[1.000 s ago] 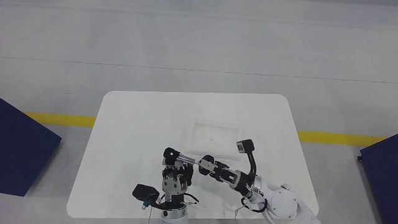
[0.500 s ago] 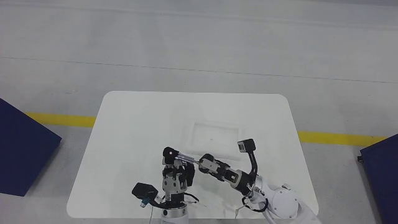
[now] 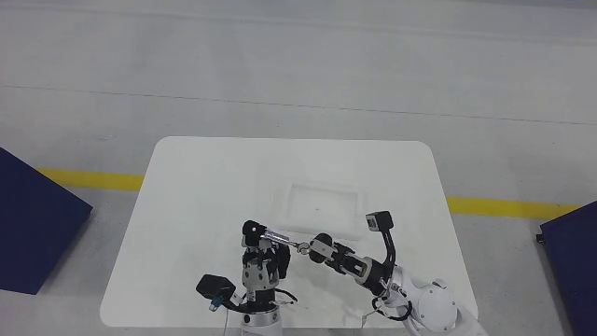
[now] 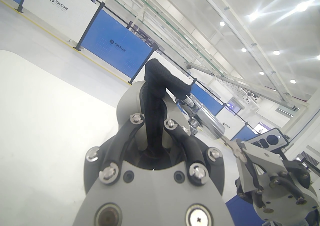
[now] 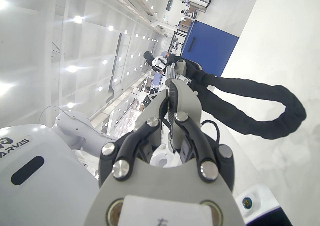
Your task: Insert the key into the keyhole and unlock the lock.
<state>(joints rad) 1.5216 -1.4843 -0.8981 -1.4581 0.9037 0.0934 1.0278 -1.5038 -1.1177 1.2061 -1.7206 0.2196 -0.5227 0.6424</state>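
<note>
Left pincer (image 4: pixel 153 97), right pincer (image 5: pixel 172 88): both closed.

Cable lock (image 4: pixel 206 120): silver cyl. body w/ black fabric-sheathed loop, up in air, approx. level. Key (image 4: pixel 228 142): blade tip at cyl.'s end.

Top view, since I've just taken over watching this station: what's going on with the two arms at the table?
The left gripper is shut on the lock, gripping it by its black cable loop and holding it above the near edge of the white table. The right gripper has drawn back off the key, whose tip sits at the end of the lock's silver barrel. I cannot tell how far in the key is, or whether it is turned.
</note>
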